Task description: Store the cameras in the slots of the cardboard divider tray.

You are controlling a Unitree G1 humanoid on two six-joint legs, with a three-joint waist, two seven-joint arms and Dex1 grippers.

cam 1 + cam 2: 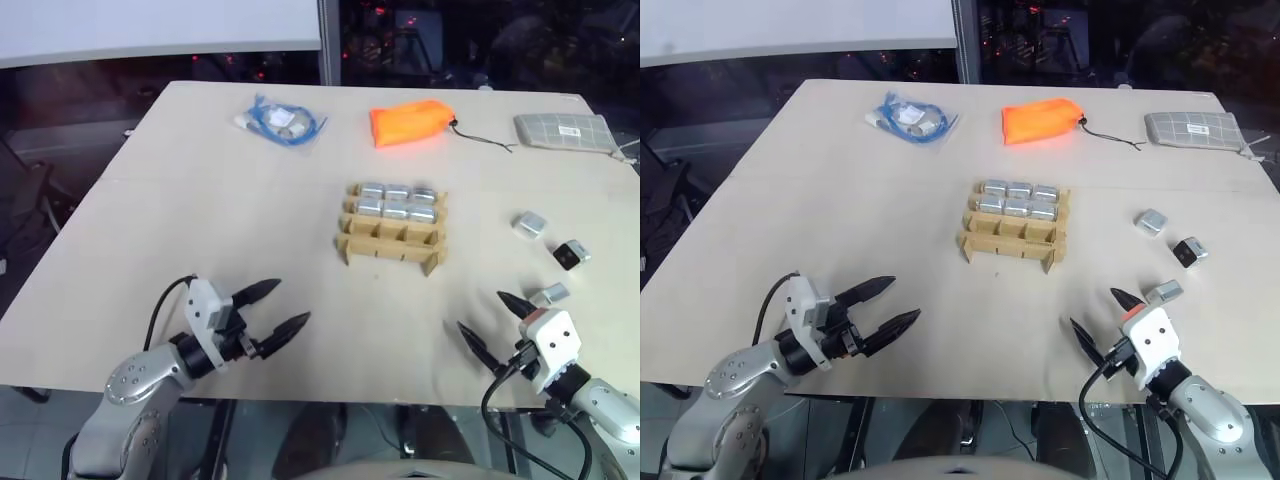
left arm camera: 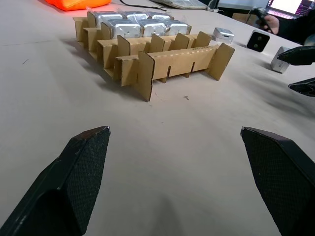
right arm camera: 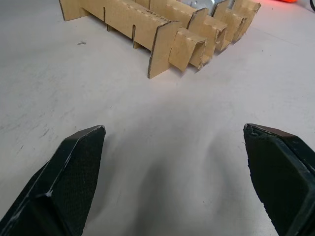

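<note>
both pincers [image 1: 274, 308] [image 1: 497, 320] spread wide, empty; beyond, cardboard divider tray [image 1: 391, 243], long side crosswise

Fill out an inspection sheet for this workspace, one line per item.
Surface: pale table, bare in front.
Job's things: cardboard divider tray mid-table, six cameras in its two far rows, near row empty; three loose cameras on the right.
Clutter: orange pouch, grey patterned pouch, bagged blue cable along the far side.
Grippers: left claw and right claw open, empty.
Cables: black leads at both wrists.
Surroundings: dark, whiteboard edge behind.
</note>
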